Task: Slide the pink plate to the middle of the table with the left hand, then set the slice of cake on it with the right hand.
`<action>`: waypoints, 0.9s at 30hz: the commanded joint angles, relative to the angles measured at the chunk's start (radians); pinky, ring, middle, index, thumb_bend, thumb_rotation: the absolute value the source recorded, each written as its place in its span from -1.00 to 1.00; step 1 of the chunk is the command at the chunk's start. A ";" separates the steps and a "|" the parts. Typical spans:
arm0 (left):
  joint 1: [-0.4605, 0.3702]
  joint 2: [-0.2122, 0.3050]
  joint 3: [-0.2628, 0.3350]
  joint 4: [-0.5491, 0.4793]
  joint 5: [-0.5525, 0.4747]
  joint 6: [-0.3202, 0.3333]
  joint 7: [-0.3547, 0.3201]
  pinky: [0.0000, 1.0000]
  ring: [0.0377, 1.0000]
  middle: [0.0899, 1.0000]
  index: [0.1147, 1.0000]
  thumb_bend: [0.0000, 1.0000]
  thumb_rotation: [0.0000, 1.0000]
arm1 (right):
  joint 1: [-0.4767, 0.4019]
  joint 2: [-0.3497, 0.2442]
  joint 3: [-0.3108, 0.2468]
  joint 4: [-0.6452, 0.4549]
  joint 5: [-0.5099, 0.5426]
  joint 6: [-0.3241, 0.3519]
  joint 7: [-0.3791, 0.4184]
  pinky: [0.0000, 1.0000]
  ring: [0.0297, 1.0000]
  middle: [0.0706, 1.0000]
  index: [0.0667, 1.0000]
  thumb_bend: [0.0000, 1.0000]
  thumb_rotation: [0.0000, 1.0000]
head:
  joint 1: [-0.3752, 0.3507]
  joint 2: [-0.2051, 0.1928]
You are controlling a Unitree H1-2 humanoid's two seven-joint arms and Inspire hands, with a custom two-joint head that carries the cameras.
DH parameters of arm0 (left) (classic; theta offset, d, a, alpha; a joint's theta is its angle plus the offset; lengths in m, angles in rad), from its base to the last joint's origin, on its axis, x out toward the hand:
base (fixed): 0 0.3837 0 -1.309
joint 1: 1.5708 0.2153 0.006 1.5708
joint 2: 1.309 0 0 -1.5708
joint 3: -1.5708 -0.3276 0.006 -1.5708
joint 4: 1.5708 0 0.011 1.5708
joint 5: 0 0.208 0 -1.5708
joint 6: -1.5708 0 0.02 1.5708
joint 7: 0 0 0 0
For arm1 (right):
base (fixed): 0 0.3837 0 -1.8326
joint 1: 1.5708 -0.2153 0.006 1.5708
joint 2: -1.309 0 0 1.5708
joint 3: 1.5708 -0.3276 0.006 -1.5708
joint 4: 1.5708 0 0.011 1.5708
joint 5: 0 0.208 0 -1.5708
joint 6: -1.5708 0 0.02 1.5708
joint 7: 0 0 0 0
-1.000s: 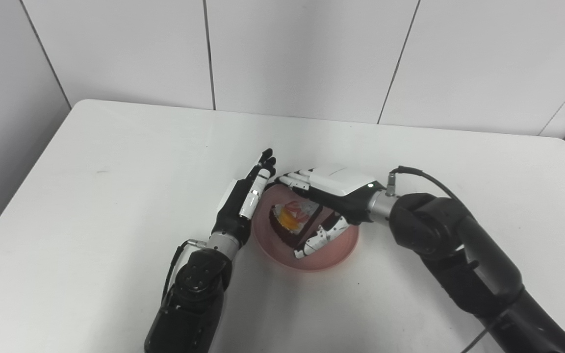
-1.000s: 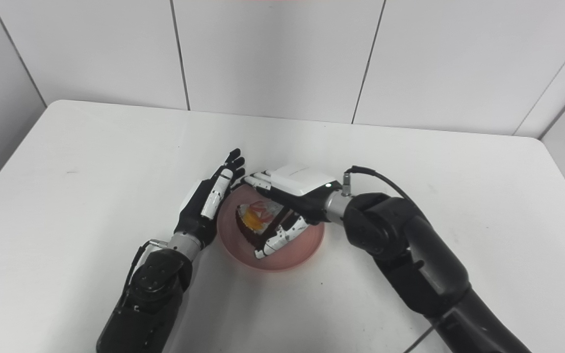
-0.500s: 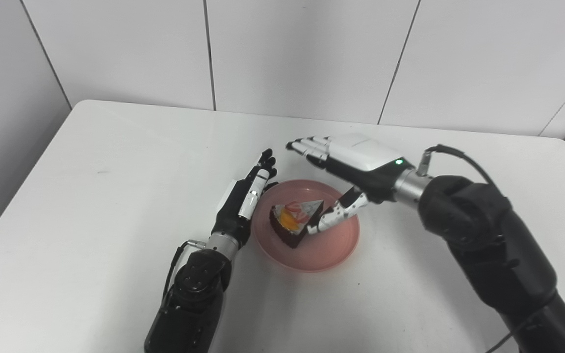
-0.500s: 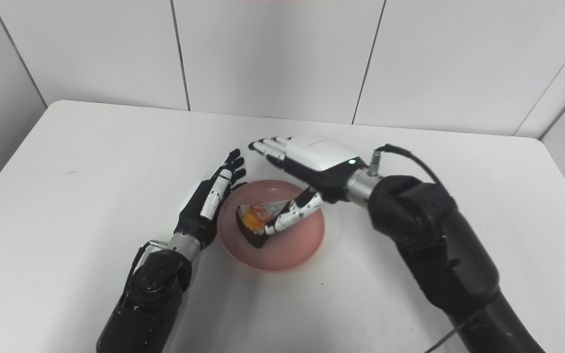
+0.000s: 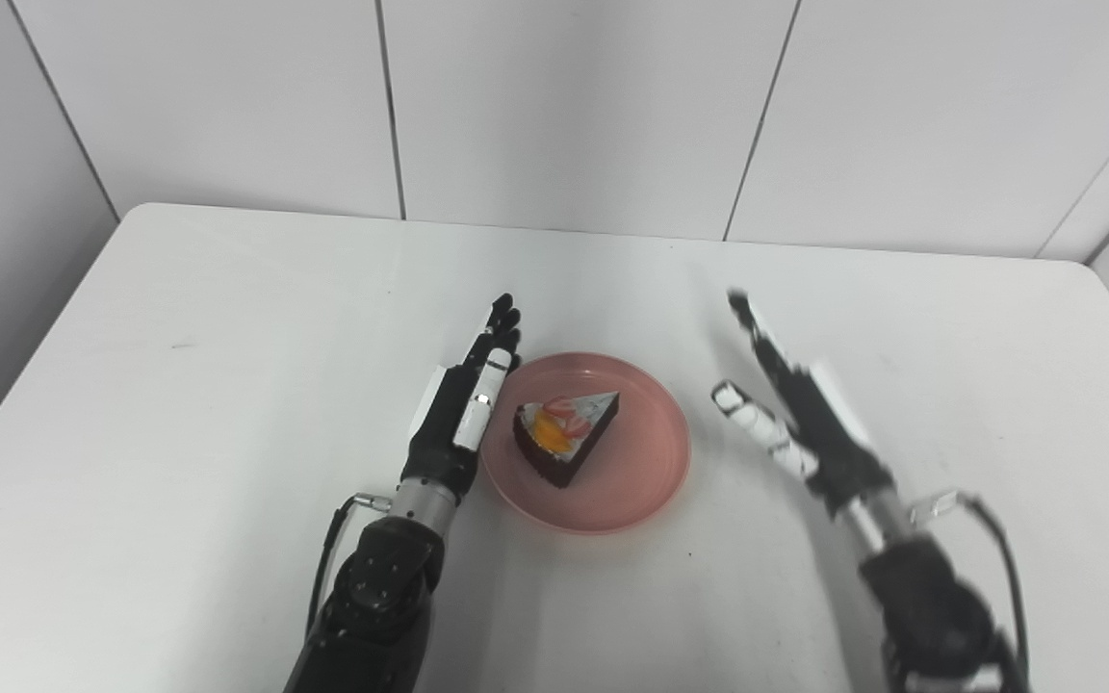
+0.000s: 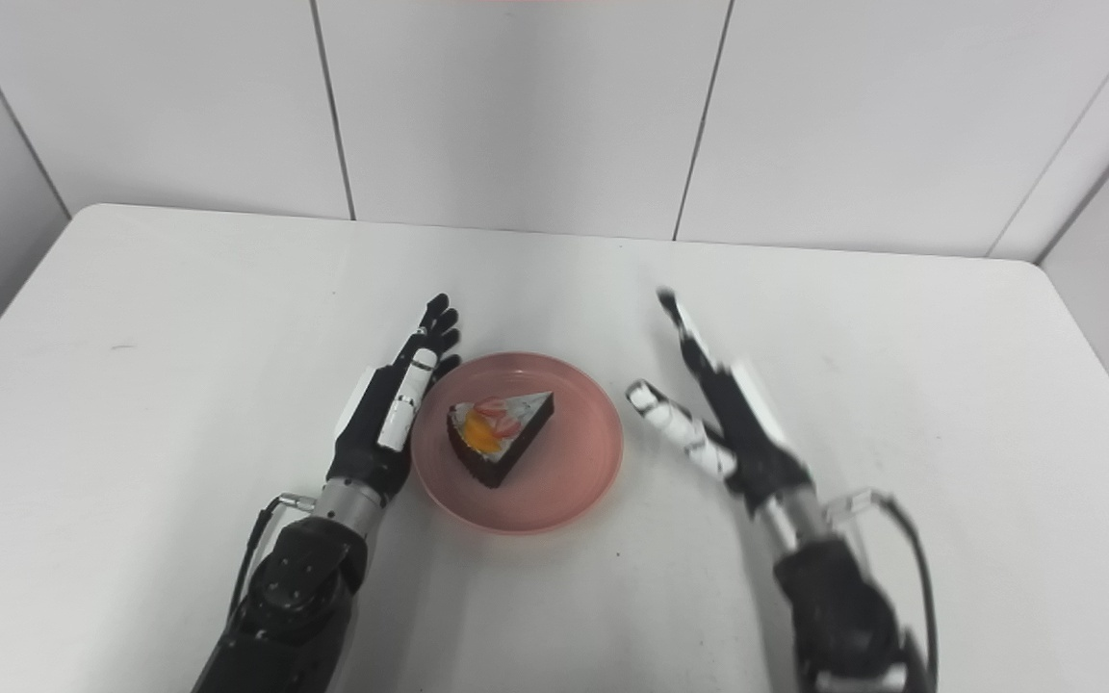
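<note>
The pink plate (image 5: 646,472) sits near the middle of the white table. On its left half lies the slice of cake (image 5: 564,436), dark chocolate with white cream and orange and red fruit on top. My left hand (image 5: 463,409) stands open on its edge, fingers straight, right against the plate's left rim. My right hand (image 5: 790,414) is open and empty to the right of the plate, a short gap from the rim, fingers pointing away from me and blurred by motion.
The white table (image 5: 227,318) ends at a white panelled wall (image 5: 564,106) behind. The table's left and right edges are both in view.
My right hand let go of the cake, rose off the plate and pulled back to the right. The cake stays on the plate. The camera shifted slightly; the left hand moved a little.
</note>
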 commanded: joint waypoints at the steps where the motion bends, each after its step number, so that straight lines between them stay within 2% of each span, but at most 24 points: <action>1: 0.108 0.027 -0.001 -0.013 0.037 -0.042 0.011 1.00 1.00 1.00 1.00 -0.19 1.00 | 0.009 0.022 -0.010 0.005 0.059 -0.126 -0.047 1.00 1.00 1.00 1.00 -0.13 1.00 | 0.003 0.001; 3: 0.147 0.031 -0.002 -0.057 0.060 -0.049 0.018 1.00 1.00 1.00 1.00 -0.11 1.00 | 0.039 0.031 -0.008 0.028 0.073 -0.167 -0.065 1.00 1.00 1.00 1.00 -0.29 1.00 | 0.007 0.002; 6: 0.204 0.030 0.004 -0.117 0.073 -0.052 0.025 1.00 1.00 1.00 1.00 -0.05 1.00 | 0.064 0.042 -0.006 0.055 0.078 -0.206 -0.095 1.00 1.00 1.00 1.00 -0.29 1.00 | 0.011 0.006; 9: 0.231 0.028 0.009 -0.139 0.077 -0.057 0.024 1.00 1.00 1.00 1.00 -0.03 1.00 | 0.070 0.045 -0.003 0.073 0.071 -0.215 -0.117 1.00 1.00 1.00 1.00 -0.27 1.00 | 0.011 0.008; 15: 0.225 0.037 0.007 -0.124 0.091 -0.060 0.020 1.00 1.00 1.00 1.00 -0.03 1.00 | 0.060 0.040 0.006 0.102 0.101 -0.194 -0.109 1.00 1.00 1.00 1.00 -0.26 1.00 | 0.016 0.015; 19: 0.208 0.042 0.006 -0.110 0.092 -0.055 0.013 1.00 1.00 1.00 1.00 -0.06 1.00 | 0.051 0.029 0.018 0.126 0.081 -0.214 -0.116 0.96 0.99 1.00 0.99 -0.27 1.00 | 0.023 0.015; 27: 0.195 0.042 0.005 -0.111 0.098 -0.029 0.007 1.00 1.00 1.00 1.00 -0.09 1.00 | 0.042 0.019 0.031 0.128 0.074 -0.199 -0.116 0.93 0.96 0.97 0.95 -0.30 1.00 | 0.027 0.012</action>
